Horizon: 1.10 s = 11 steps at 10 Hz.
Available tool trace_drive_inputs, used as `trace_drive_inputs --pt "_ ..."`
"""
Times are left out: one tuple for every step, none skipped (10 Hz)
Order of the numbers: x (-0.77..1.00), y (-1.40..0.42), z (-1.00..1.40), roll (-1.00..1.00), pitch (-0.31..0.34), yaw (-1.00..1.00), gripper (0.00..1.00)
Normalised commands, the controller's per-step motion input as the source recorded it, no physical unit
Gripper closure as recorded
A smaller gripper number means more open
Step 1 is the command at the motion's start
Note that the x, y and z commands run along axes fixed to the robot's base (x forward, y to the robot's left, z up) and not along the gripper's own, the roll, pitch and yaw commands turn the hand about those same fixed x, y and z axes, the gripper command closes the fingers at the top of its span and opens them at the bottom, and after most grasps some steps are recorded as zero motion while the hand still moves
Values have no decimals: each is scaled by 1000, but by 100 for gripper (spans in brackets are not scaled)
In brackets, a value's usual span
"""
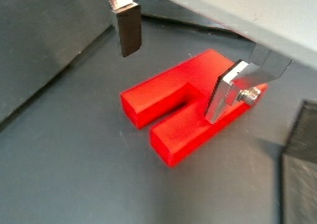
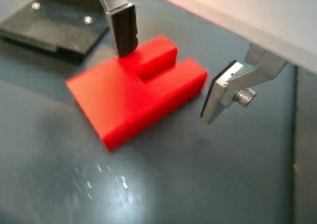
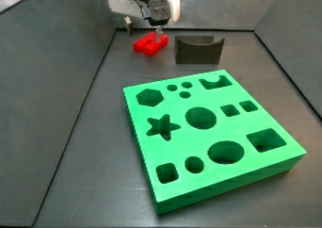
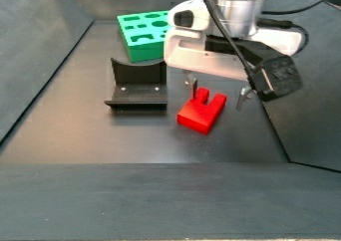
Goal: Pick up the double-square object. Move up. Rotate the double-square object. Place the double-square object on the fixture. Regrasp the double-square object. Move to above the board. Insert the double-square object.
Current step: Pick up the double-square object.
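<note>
wrist views: end effector [image 1: 180,70] sits low over the double-square object [image 1: 173,112], plates spread wide, holding nothing. one finger [image 1: 126,29] w/ dark pad hangs clear beside the red block; the opposite finger [image 1: 229,91] is down at the block's outer long edge, contact can't be told. in the second wrist pic the end effector [image 2: 173,66] straddles the double-square object [image 2: 133,89] again: one finger [image 2: 124,29] at the block's outer long edge, the opposite finger [image 2: 227,89] just beside the block's edge w/ a gap. block lies flat on the dark worktop [image 2: 186,181]. fixture [image 2: 56,29] base plate shows near the block.

side views: end effector [image 3: 153,23] directly above the double-square object [image 3: 151,44], fixture [image 3: 198,49] just beside it, board [image 3: 208,133] well apart, nearer the camera. from the opposite side: end effector [image 4: 216,88] over the double-square object [image 4: 201,111], fixture [image 4: 138,82] beside it, board [image 4: 144,31] behind, at the back of the worktop [image 4: 120,135].
</note>
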Motion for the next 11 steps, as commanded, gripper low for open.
trace_drive_inputs --pt "460 -140 51 -133 -40 -34 0" --pt "211 -91 -483 -80 -149 -86 0" --pt "0 -66 -894 -23 -177 -63 0" --pt "-151 0 -1000 0 -110 0 0" --pt "-480 97 -1000 0 -106 0 0" --pt "-660 117 -1000 21 -139 0 0" --pt "-354 0 -743 0 -150 0 0" --pt "-117 9 -134 -74 -100 0 0" --pt "0 20 0 -40 0 0 0" --pt "0 0 0 -7 0 0 0" --pt "0 0 0 0 0 0 0"
